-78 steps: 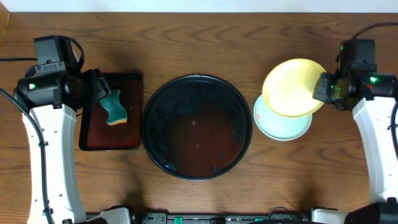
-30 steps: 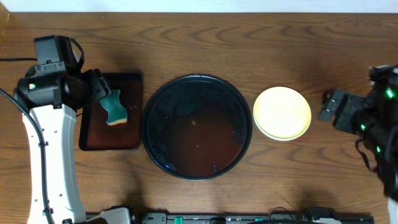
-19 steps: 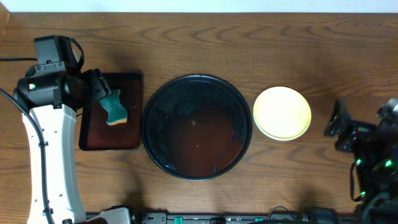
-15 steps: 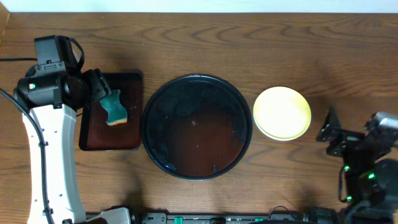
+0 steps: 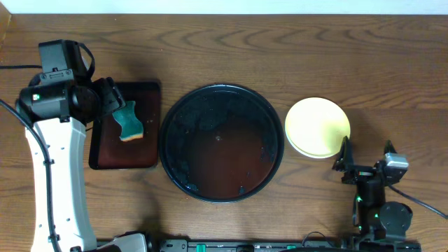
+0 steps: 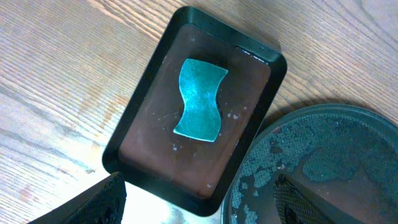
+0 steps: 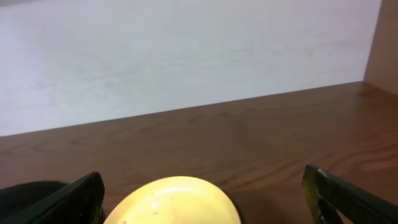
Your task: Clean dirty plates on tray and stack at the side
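right gripper [image 5: 365, 155] is up above the near edge of the table [image 5: 280, 49], fingers spread wide apart with nothing between them. in its own wrist view the right gripper [image 7: 202, 174] has one dark finger at each bottom corner, and the yellow plate [image 7: 174, 202] sits just ahead of it, roughly centred in the gap but not touching either finger. overhead shows the same thing: the yellow plate [image 5: 317, 127] is near the fingertips and a bit over towards the gripper's left finger. a thin paler edge shows under the plate's near side, so it looks stacked on something, but i can't tell what or how many. past the plate from the gripper it's just bare wood and then a white wall [image 7: 186, 56].

the round tray [image 5: 221, 143] is further off to the right gripper's left, beside the plate but apart from it. only a black sliver of the round tray [image 7: 25, 193] shows in the right wrist view. its floor is glossy with a wet-looking film and droplets.

left gripper [image 5: 112, 98] hangs over the small rectangular tray [image 5: 105, 150], jaws wide open too, gripping nothing. from the left gripper [image 6: 199, 183] the teal sponge [image 6: 200, 99] lies straight ahead, flat on the floor of the rectangular tray [image 6: 242, 124], clear of both fingers. the round tray [image 6: 323, 168] is just beside that little tray, out on the gripper's right-finger side.
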Robot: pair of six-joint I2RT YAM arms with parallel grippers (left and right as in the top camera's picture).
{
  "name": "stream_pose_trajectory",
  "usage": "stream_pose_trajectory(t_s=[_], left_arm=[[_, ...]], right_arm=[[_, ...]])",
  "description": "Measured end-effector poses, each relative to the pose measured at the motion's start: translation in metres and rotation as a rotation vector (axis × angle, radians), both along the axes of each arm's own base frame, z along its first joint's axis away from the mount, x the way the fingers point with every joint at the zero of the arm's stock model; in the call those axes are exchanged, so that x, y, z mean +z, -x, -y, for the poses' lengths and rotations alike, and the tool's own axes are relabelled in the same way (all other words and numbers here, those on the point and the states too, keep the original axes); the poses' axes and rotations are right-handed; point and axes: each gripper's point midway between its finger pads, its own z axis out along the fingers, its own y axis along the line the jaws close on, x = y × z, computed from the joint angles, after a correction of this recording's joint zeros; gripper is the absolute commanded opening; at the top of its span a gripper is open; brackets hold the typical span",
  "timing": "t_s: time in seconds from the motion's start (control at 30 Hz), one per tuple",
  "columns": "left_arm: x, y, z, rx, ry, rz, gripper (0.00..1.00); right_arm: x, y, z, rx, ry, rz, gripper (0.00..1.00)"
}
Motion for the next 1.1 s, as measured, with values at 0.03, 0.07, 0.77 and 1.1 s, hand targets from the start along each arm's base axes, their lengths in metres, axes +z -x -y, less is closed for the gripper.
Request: stream_pose_trajectory(t_s=[0.03,0.07,0.77,1.1], left_arm=[[0.0,0.0,0.0,0.0,0.0,0.0,0.76],[0.0,0.0,0.0,0.0,0.0,0.0,0.77],[0.0,0.0,0.0,0.0,0.0,0.0,0.77],[0.0,0.0,0.0,0.0,0.0,0.0,0.76]], right_arm=[[-0.003,0.0,-0.001,0.005,0.0,-0.001,0.99],[-0.007,0.0,-0.002,0.009,-0.001,-0.009,0.99],[-0.025,0.0,-0.007,0.039,-0.019,-0.076,0.99],[-0.025,0.0,-0.007,0.039,-0.019,-0.076,0.99]])
